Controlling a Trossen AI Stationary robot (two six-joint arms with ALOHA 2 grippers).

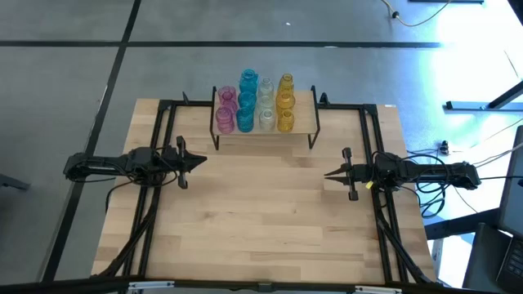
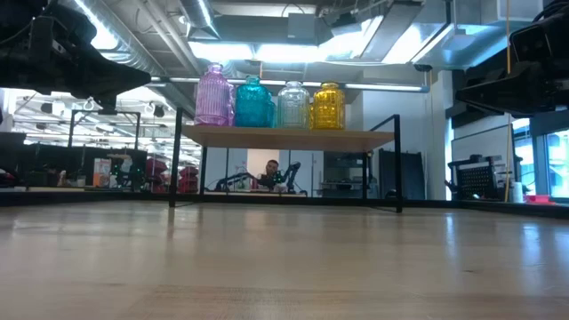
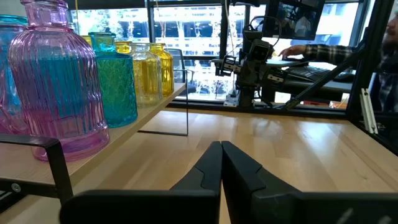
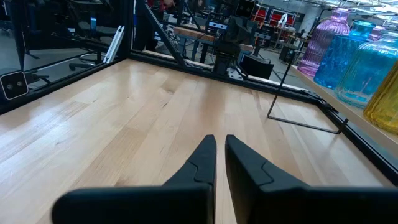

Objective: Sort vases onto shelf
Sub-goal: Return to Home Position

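Note:
The shelf [image 1: 265, 131], a small light-wood board on thin black legs, stands at the table's far middle. Several glass vases stand upright on it in four colour rows: pink [image 1: 225, 109], teal-blue [image 1: 247, 101], clear [image 1: 266, 104] and amber-yellow [image 1: 284, 103]. The low view shows the front pink [image 2: 213, 96], teal [image 2: 253, 102], clear [image 2: 292, 105] and yellow [image 2: 328, 106] vases. My left gripper [image 1: 204, 161] hovers shut over the table's left side, pointing right. My right gripper [image 1: 326, 174] hovers shut over the right side, pointing left. Both hold nothing.
A black metal frame [image 1: 167, 110] runs along the table's left, far and right edges. Bare wooden tabletop [image 1: 261, 220] lies between and in front of the grippers. A person's sleeve [image 3: 323, 51] shows in the room beyond the table.

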